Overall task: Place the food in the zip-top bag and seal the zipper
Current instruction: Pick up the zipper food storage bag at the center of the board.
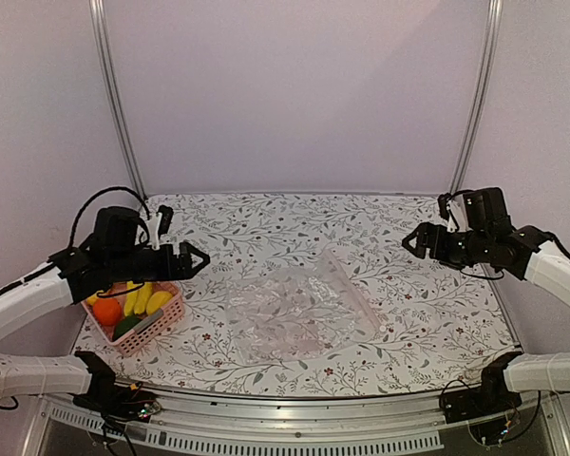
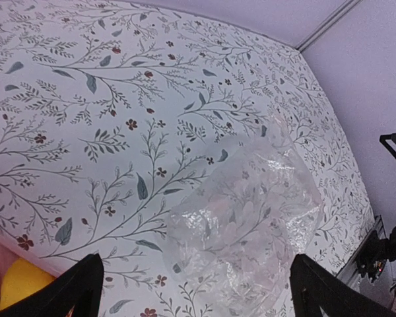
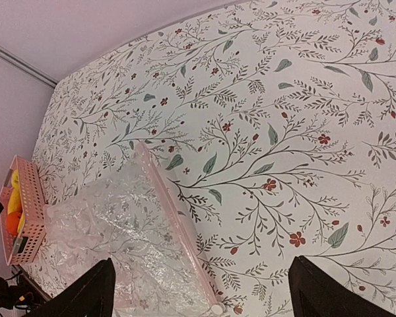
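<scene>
Left gripper [image 2: 198, 294] hangs over the left side of the table [image 1: 266, 218], jaws wide apart. Right gripper [image 3: 201, 294] is by the right edge, spread too. The zip-top bag [image 1: 299, 313] lies flat mid-table (clear, crinkled). The food [image 1: 138, 296] sits in the pink basket [image 1: 157, 332] at the near left corner.

Soft, even, faintly pink light fills all three views, leaving only weak shadows. Small white glints speckle the crinkled zip-top bag [image 2: 251, 224]. Detail stays mostly sharp.
</scene>
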